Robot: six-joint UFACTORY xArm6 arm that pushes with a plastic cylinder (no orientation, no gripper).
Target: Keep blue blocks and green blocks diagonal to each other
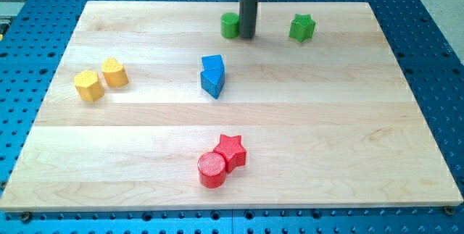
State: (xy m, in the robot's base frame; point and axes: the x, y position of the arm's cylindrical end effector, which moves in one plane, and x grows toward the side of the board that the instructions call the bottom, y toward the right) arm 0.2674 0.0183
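My tip [247, 35] rests on the board near the view's top centre, touching the right side of a green cylinder [230, 25]. A green star [301, 27] lies to the right of the tip, apart from it. Two blue blocks sit pressed together below and left of the tip: a blue block of unclear shape [212, 64] on top and a blue triangle [212, 82] just under it.
A yellow hexagon [88, 86] and a yellow heart [114, 72] touch each other at the view's left. A red star [230, 151] and a red cylinder [212, 169] touch near the bottom centre. The wooden board [348, 118] lies on a blue perforated table.
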